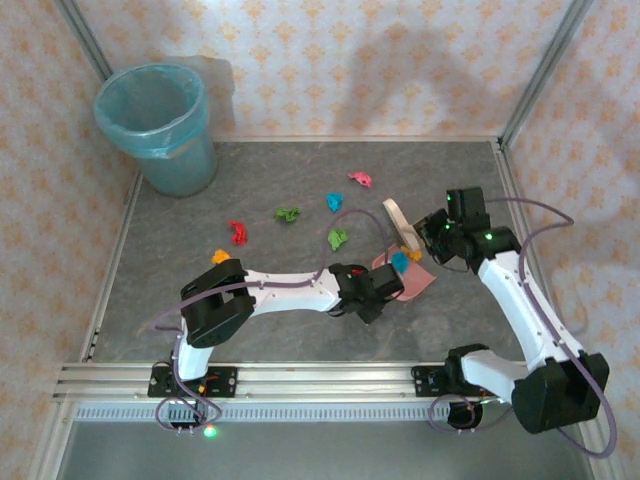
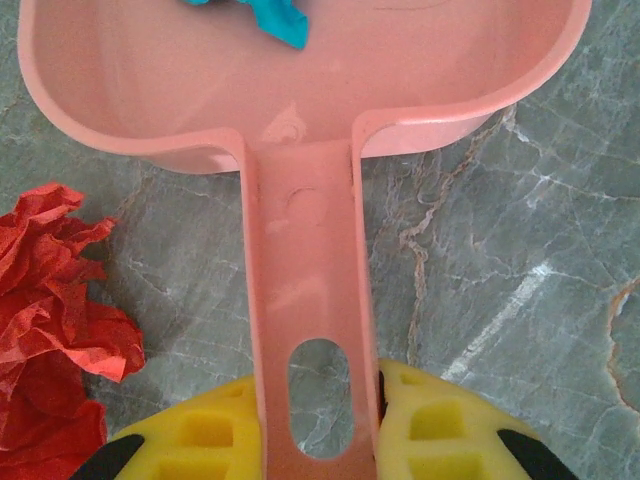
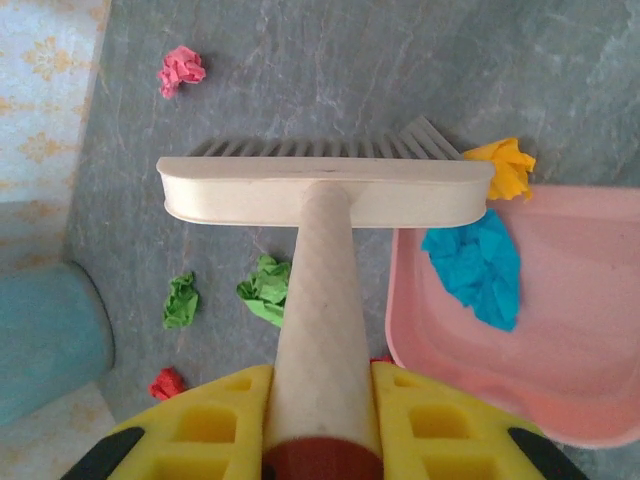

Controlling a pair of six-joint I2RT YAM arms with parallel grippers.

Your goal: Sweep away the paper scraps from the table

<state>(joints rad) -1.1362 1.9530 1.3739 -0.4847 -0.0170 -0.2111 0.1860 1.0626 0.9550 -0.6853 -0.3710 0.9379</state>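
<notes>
Grey desk (image 1: 300, 330): dustpan (image 2: 130, 80) handle is clenched by left jaws, lip set low to catch scraps (image 1: 288, 213); brush (image 3: 320, 190) is gripped by right jaws, bristles set beside its mouth.

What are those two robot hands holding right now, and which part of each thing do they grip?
The left hand clamps the pink dustpan by the end of its handle, at the hanging hole. The right hand clamps the brush near its handle's end.

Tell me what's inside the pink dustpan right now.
One crumpled blue paper scrap lies inside the dustpan. An orange scrap sits at its rim beside the brush; whether it is in cannot be told. The blue scrap covers the floor beneath it.
</notes>
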